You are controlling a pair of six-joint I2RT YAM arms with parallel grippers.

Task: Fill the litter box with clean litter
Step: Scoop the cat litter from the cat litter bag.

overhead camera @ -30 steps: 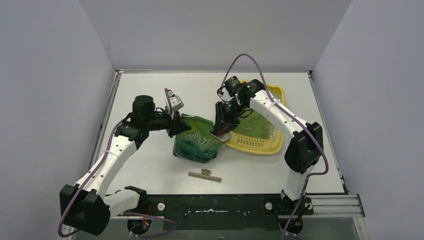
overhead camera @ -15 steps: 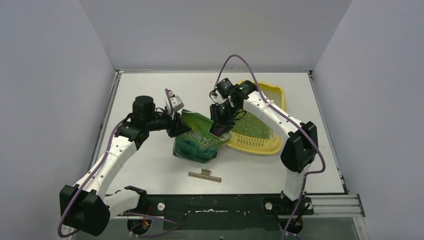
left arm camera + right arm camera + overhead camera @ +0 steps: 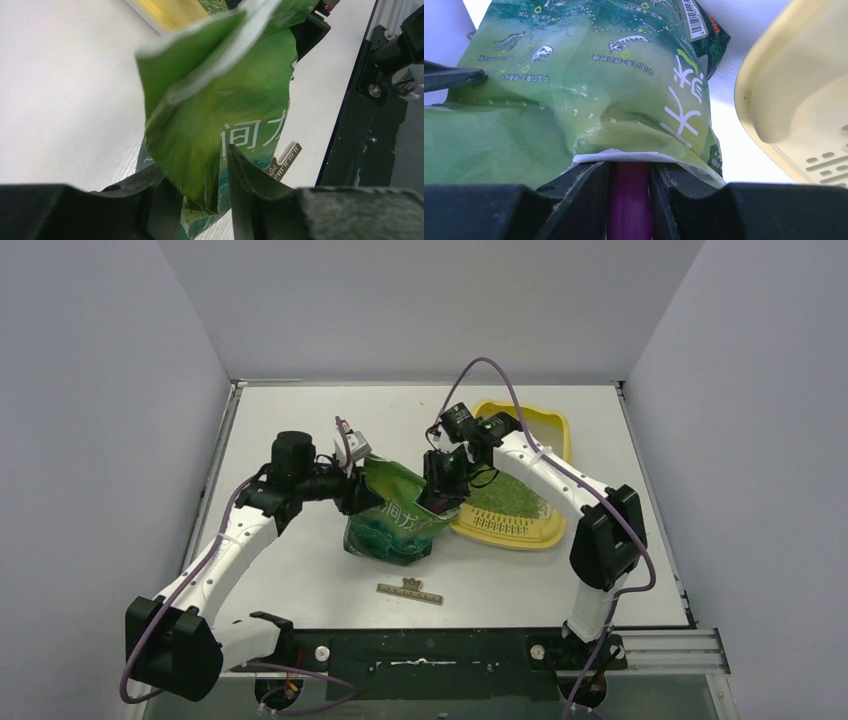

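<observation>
Green bag [image 3: 392,530] stands mid-surface [image 3: 300,570], its top edge loose between the left claw's closing fingers — the right claw [image 3: 630,166] is clamped on a magenta scoop [image 3: 630,202] running under the bag's lip. Just beside it, the litter box [image 3: 505,537] holds a thin spread of litter [image 3: 512,495].

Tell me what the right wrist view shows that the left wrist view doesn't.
Right wrist only: the magenta plastic scoop handle gripped in the right end effector, running under the rim of the glossy green printed bag, and the slotted grate of the pale yellow plastic litter box. Left wrist only: the left end effector closing on the bag's edge, and a ruler-like strip. Both: that bag and the litter box.
</observation>
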